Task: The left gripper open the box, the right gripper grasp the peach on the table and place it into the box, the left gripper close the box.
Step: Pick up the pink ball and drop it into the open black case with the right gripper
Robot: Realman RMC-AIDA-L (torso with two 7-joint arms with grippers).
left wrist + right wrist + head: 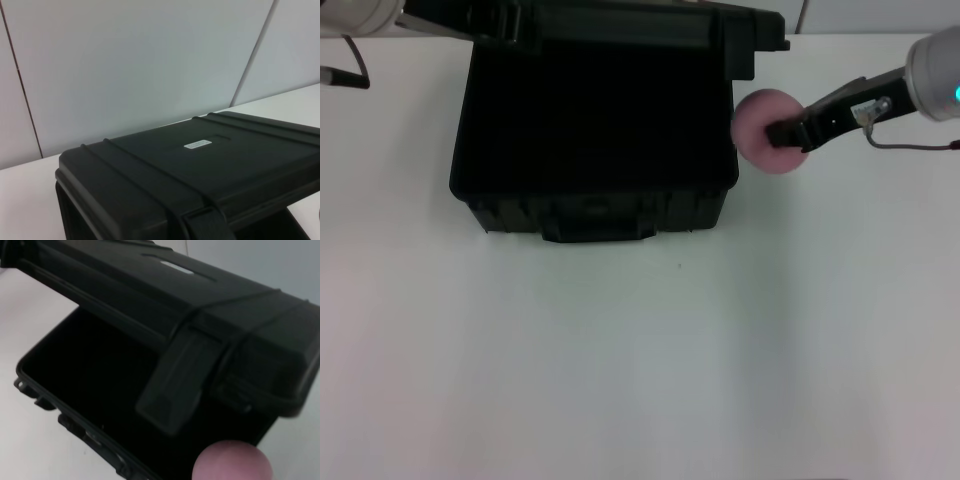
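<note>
while the box [590, 150] stands open on the white table [640, 360], lid [630, 25] raised at the back, the right gripper [788, 134] pinches the peach [765, 131] and holds it just beside the box's right wall. the left gripper [360, 20] sits at the far left corner near the lid; whether its fingers are spread, i cannot tell.

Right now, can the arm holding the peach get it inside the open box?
Probably yes. The right gripper holds the peach beside the box, its lid is raised, and nothing visible blocks the dark opening. The left gripper is near the lid.
</note>
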